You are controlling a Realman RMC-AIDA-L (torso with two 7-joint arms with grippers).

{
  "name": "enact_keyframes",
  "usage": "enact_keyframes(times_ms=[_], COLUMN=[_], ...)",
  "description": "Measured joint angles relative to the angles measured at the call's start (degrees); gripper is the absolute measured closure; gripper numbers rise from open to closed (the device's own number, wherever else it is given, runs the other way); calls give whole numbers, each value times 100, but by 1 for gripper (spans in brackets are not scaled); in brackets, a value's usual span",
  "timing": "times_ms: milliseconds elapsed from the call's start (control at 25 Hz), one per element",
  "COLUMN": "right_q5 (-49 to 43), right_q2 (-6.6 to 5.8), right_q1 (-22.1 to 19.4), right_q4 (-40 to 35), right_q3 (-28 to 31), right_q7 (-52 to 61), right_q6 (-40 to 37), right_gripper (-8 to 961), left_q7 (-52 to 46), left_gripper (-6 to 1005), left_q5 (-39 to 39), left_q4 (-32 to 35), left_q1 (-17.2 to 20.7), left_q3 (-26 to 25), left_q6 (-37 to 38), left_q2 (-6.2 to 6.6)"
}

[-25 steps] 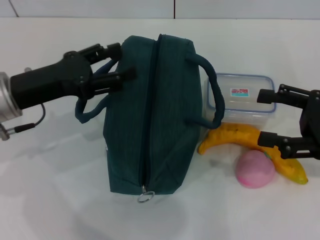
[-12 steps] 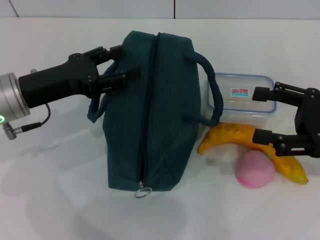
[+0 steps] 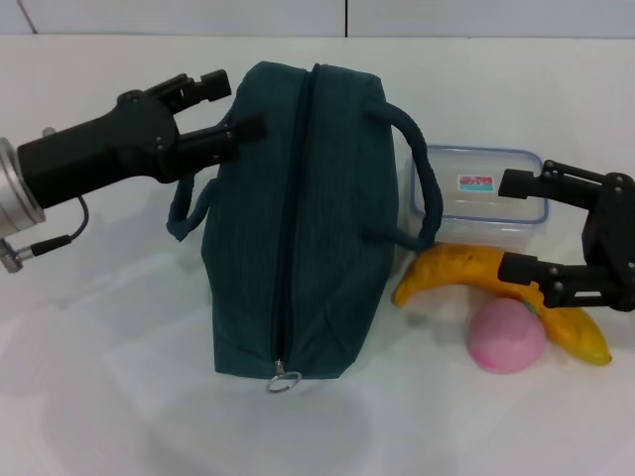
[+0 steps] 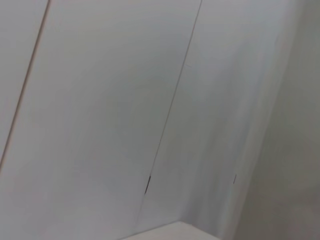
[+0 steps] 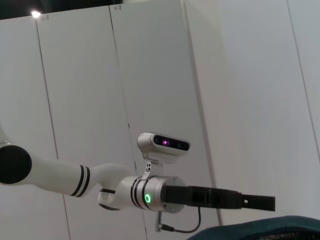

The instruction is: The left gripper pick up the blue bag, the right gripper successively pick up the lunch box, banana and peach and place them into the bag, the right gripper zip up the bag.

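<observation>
The blue bag [image 3: 298, 223] is seen at the table's centre, zipped shut, nothing packed. At its ten o'clock the left gripper [image 3: 223, 104] is spread open beside the near handle, not yet clamped. At three o'clock the lunch box [image 3: 481, 198], banana [image 3: 466, 270] and peach [image 3: 507, 335] lie untouched, the right gripper [image 3: 516, 226] held open above them. All steps are judged outstanding.

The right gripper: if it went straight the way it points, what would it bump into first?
Probably the blue bag. The right gripper, jaws open, points leftward above the lunch box and banana; its height is unclear.
</observation>
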Motion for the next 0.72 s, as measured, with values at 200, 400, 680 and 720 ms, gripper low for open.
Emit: enact_keyframes(times_ms=[200, 400, 680, 720], right_q5=[0, 0, 0, 0], right_q2=[5, 19, 29, 29], right_q1=[21, 30, 30, 25], right_q4=[5, 34, 63, 63], right_q3=[0, 0, 0, 0], right_q7=[0, 0, -9, -13], right_q6=[0, 83, 142, 144], right_gripper=[101, 103, 105, 105], left_q7=[-18, -249, -518, -518], left_gripper=[149, 151, 154, 154], left_q5=[148, 304, 459, 478], left_q4=[-21, -30, -14, -14], left_q1=[-33, -115, -178, -181], left_q3=[14, 41, 50, 50], left_q6=[-206, -311, -614, -656], left_q2=[-57, -102, -172, -190])
